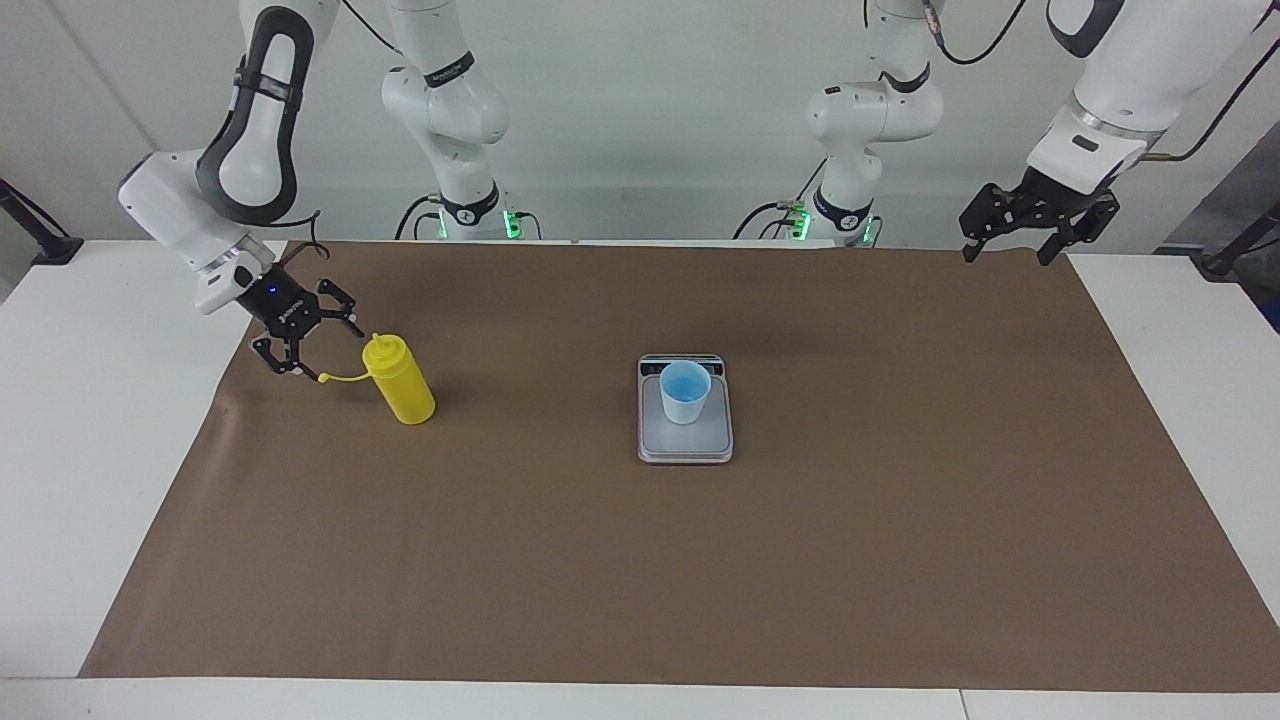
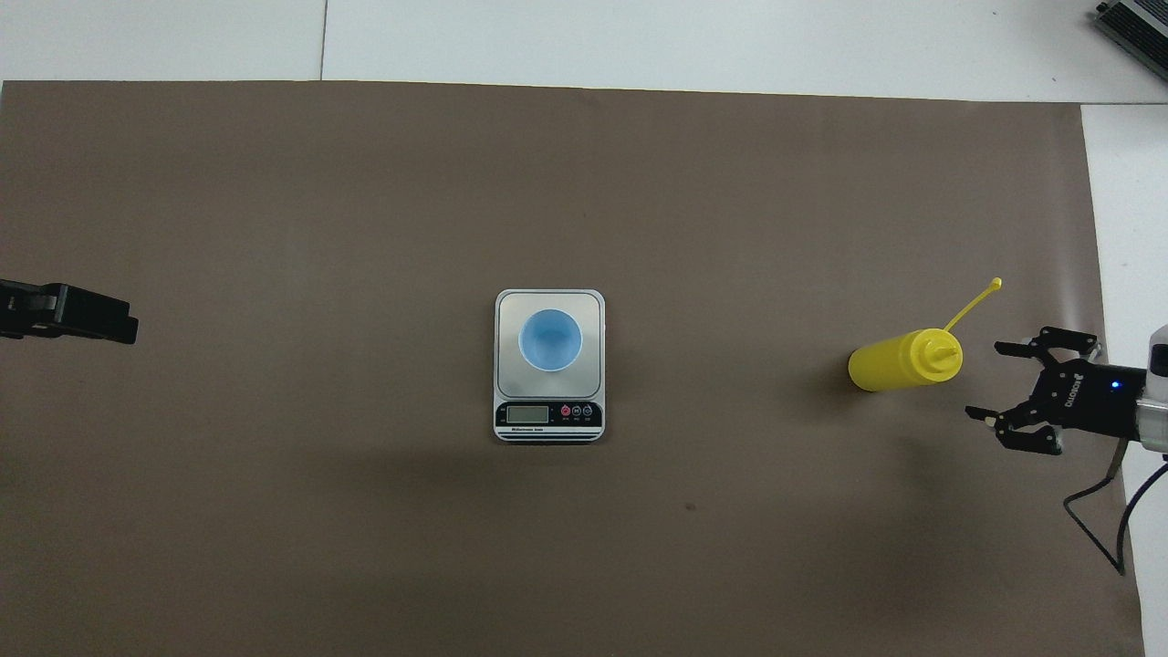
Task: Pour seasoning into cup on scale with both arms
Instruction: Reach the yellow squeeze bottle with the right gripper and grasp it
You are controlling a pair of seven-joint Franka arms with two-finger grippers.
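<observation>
- The yellow seasoning bottle (image 1: pixel 400 384) stands upright at the left of the facing frame, on the brown mat (image 1: pixel 640 560) that covers the bench (image 1: pixel 90 420). Its capped tether (image 1: pixel 340 377) sticks out sideways from the nozzle.
- The blue cup (image 1: pixel 684 392) sits on the scale (image 1: pixel 685 440) at the centre of the frame, well apart from the bottle.
- The step in hand looks like the approach to grasp the bottle. To do it well, the tool should come in level at the bottle's mid-body, below the shoulder. It should straddle the body squarely and keep clear of the tether, so that nothing tips or snags.
- The right tool (image 1: pixel 312 338) is at the left of the frame, just beside the bottle's top. Its fingers are spread wide; it holds nothing and seems not to touch the bottle yet.
- The left tool (image 1: pixel 1008 250) hangs at the upper right of the frame over the mat's edge. It is spread and empty, and that arm waits.
- In my judgement the squeeze bottle is soft, so a firm but not crushing grip suits it.
</observation>
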